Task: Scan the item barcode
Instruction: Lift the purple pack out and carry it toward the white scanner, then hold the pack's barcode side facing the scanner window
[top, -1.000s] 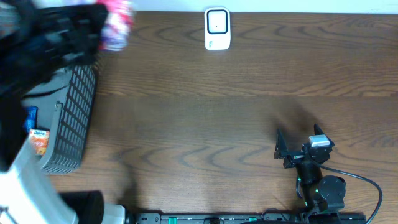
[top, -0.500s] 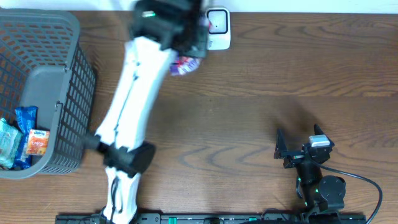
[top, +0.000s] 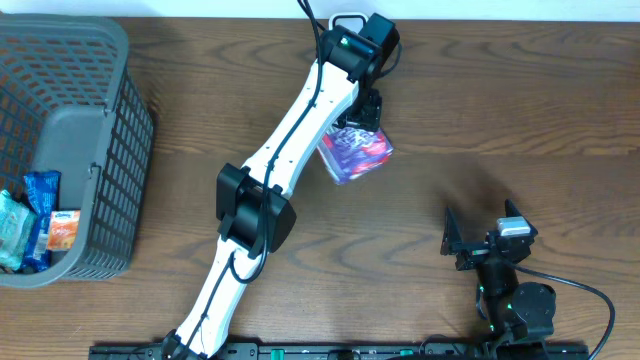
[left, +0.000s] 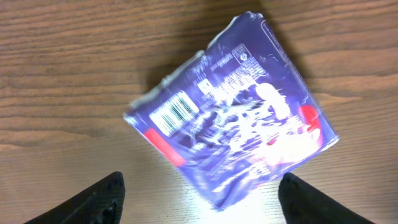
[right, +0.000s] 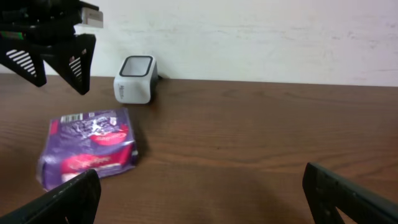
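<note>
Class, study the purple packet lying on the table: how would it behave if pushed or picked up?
Its glossy, glaring film suggests the purple packet is probably slippery. Lying flat on the table, it should slide rather than roll or tip. Its wavy edge hints at soft, yielding contents.

Dark wood-grain table (top: 520, 110) spreads wide under the right gripper (right: 202, 202), evenly lit, with a soft shadow just ahead of it. Further ahead, a plain white wall (right: 261, 37) rises at the table's far edge.
</note>
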